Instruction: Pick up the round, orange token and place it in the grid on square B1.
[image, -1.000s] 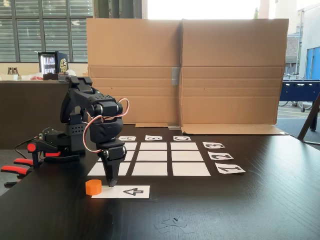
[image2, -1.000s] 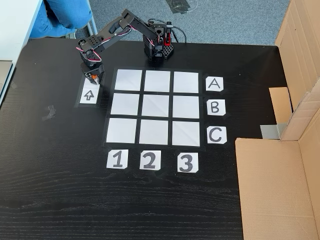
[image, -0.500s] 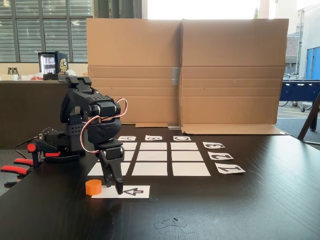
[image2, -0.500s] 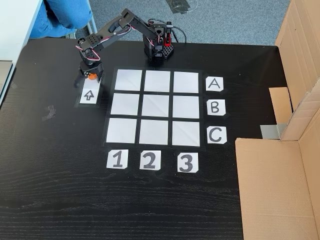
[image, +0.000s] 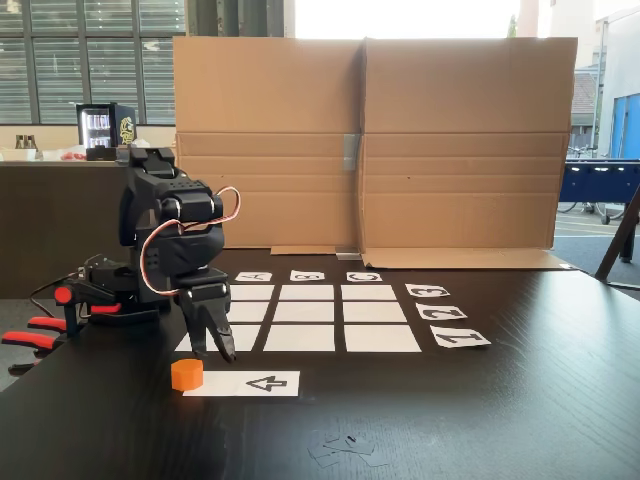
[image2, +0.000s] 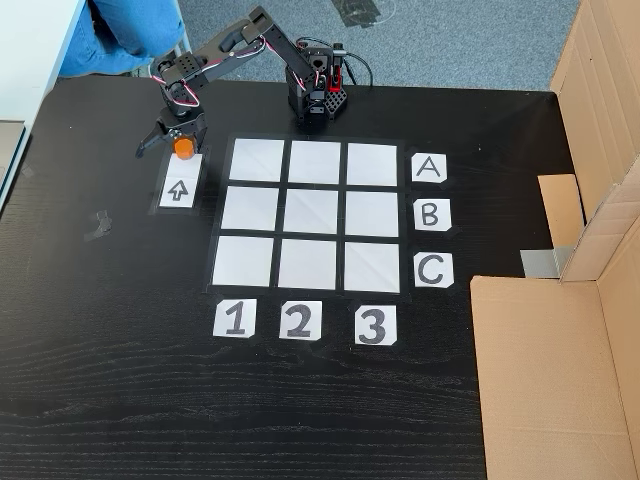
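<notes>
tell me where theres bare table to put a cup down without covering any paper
Bare dark table runs wide below the number cards and left of the arrow strip. Another bare band lies between the letter cards and the cardboard. It is crowded around the token, where the open gripper straddles it.

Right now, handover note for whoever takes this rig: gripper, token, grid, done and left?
Gripper: open, empty, jaws spread around the small round orange token in the top-down fixed view; the side fixed view shows the fingertips above the table, just behind the token.
Token: sits on the end of the white paper strip with the black arrow, outside the grid of nine white paper rectangles.
Square B1: bare.
Done: approach only.
Left: lower, close, lift, carry to B1, release.
</notes>
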